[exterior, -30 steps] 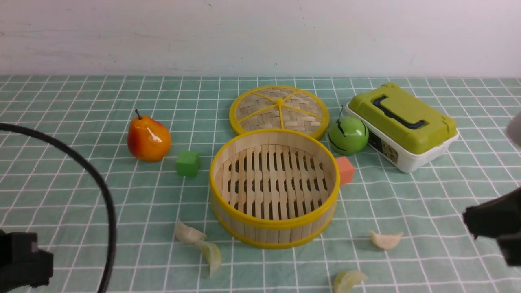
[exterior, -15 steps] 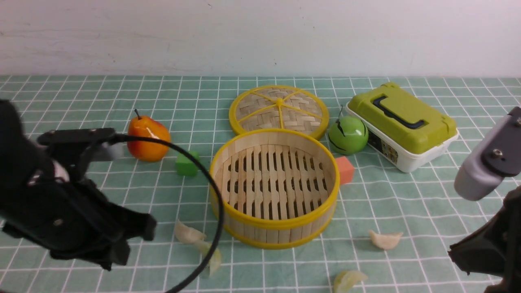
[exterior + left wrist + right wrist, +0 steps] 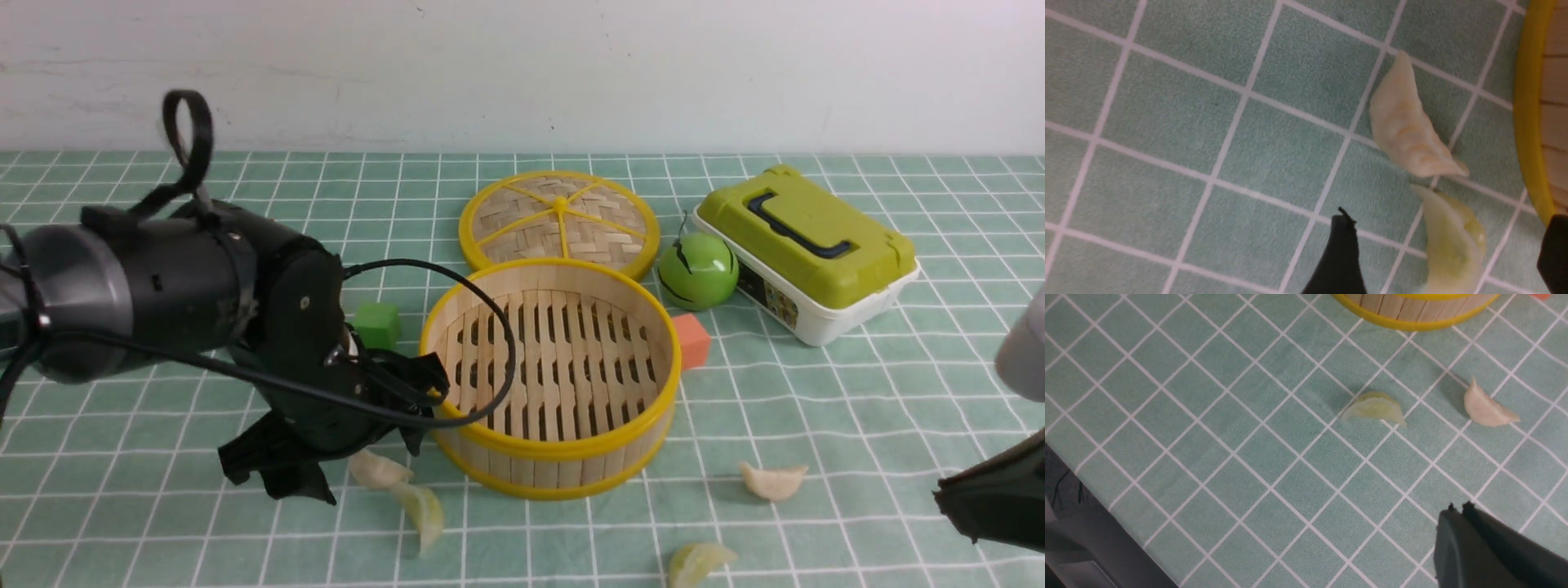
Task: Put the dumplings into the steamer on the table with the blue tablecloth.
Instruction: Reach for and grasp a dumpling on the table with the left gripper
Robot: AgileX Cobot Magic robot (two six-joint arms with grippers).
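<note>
1. Your left gripper, jaws spread wide and empty, hangs over a cream-white crescent dumpling and a pale yellow-green dumpling, both lying close together beside the round bamboo steamer
2. Your right gripper, jaws pressed together on nothing, is near a second yellow-green dumpling and a second cream-white dumpling, which lie apart on the teal white-gridded tablecloth

Left arm has left the near-left corner and now reaches across the tablecloth. The left gripper now hangs by the left wall of the steamer, over the cream dumpling and the yellow-green dumpling. Its jaws, closed before, now stand apart. The arm now hides the pear and part of the green cube. Its cable now arcs over the steamer's rim. Right gripper sits lower at the right edge, with a grey housing now showing above it.
</note>
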